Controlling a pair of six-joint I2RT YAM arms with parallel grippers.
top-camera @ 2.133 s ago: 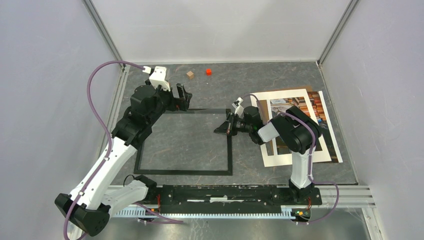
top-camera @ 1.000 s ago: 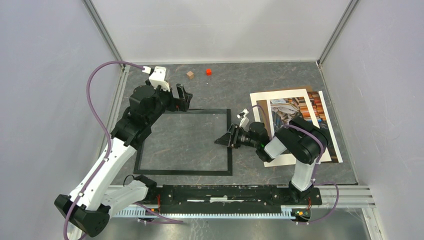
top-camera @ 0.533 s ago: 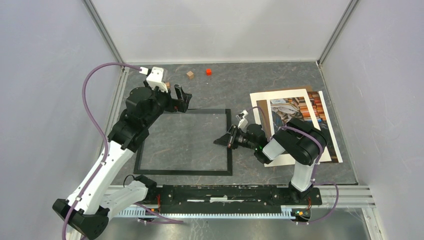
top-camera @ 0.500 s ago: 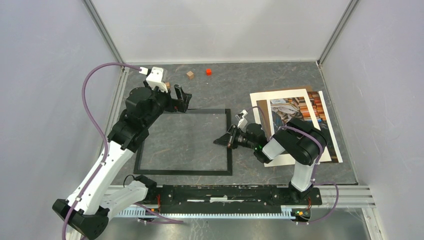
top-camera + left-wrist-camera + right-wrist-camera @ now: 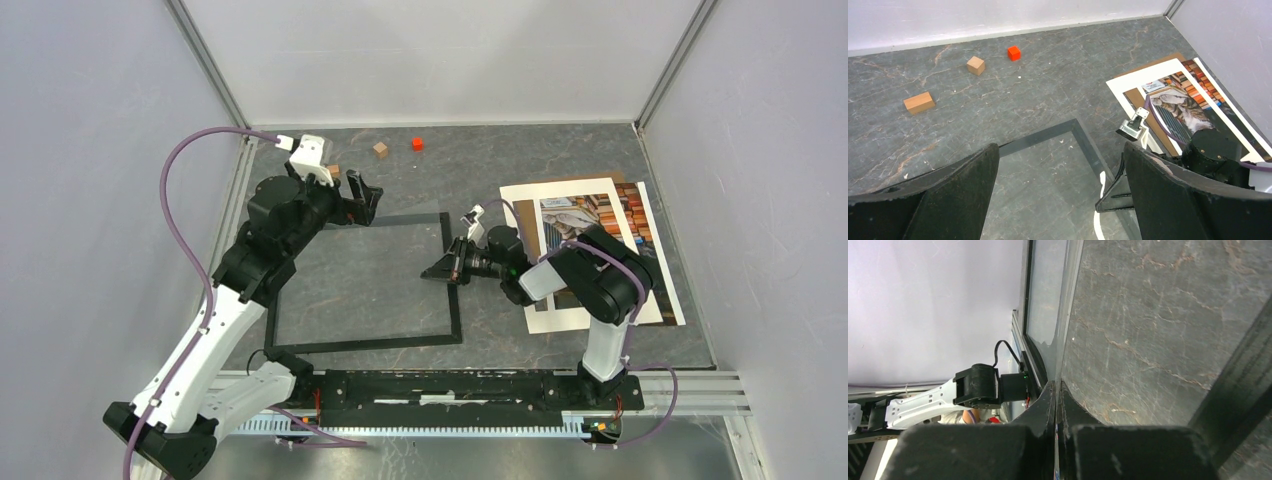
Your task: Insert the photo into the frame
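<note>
**Right gripper pinching clear sheet; photo not yet loaded**

On the table (image 5: 500, 150), left of centre, lies the frame (image 5: 360, 345), black and thin-railed, with dark stone showing through its middle. The photo (image 5: 600, 212) is off to the right, well apart from the frame's opening. It sits in a stack with a white mat (image 5: 560, 190) and a brown backing board (image 5: 1135, 100), partly under the right arm.

Right gripper (image 5: 432, 272): fingers clenched together on the edge of a clear sheet, as the right wrist view shows it. Left gripper (image 5: 1060, 152): fingers spread wide, holding nothing, hanging high near the middle of the frame's far rail.

Risks, as judged:
1. The clear sheet is thin, so it could slide out of the pinch if it is dragged or tipped.
2. Holding by 1 side only could swing or twist the sheet into the left fingers above it.
3. A push away from the bases would run the frame toward the wood block (image 5: 919, 102).

Also on the far side: 1 wood cube (image 5: 975, 65) and 1 red cube (image 5: 1014, 52).

In the way: the mat overlaps the photo, and the right arm covers part of the stack.
</note>
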